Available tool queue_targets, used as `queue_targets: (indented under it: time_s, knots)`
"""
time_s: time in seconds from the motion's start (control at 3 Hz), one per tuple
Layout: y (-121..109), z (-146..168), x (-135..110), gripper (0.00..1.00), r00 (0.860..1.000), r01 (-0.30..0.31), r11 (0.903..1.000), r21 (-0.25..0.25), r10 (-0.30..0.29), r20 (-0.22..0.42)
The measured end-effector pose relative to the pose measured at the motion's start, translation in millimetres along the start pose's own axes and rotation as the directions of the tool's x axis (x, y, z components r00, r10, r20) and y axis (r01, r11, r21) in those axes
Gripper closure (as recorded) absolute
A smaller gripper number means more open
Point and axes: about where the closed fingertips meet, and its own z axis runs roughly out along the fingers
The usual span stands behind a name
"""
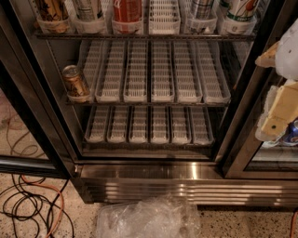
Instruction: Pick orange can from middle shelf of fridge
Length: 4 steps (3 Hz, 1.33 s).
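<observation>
The orange can (pixel 75 82) stands upright at the far left of the middle shelf (pixel 163 100), in the leftmost lane next to the long white slotted trays, which hold nothing. The fridge (pixel 186 183) has its door open, so the racks are exposed. My gripper (pixel 267 93) is at the right edge of the view, in front of the right door frame, far right of the can and about level with the middle shelf. Its cream fingers (pixel 279 114) stand apart, open and empty.
The top rack holds several cans, among them a tan-and-black one (pixel 51 11) and a red one (pixel 126 11). The lower rack (pixel 149 125) has shorter trays. A blue can (pixel 293 132) sits behind the right glass. A crumpled plastic bag (pixel 149 218) and cables (pixel 28 204) lie on the floor.
</observation>
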Motion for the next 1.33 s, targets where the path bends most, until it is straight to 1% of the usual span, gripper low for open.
queue_targets:
  time_s: [0.33,0.67,1.0,1.33]
  knots:
    - [0.0,0.0,0.0,0.15,1.0,0.0,1.0,0.0,0.0,0.0]
    - [0.0,0.0,0.0,0.11,1.0,0.0,1.0,0.0,0.0,0.0]
    - [2.7,17.0,-10.0,0.0,0.996,-0.011,0.9997,-0.021,0.013,0.091]
    - [11.8,82.5,-42.1,0.0,0.958,-0.026,0.9921,-0.123,0.06,0.281]
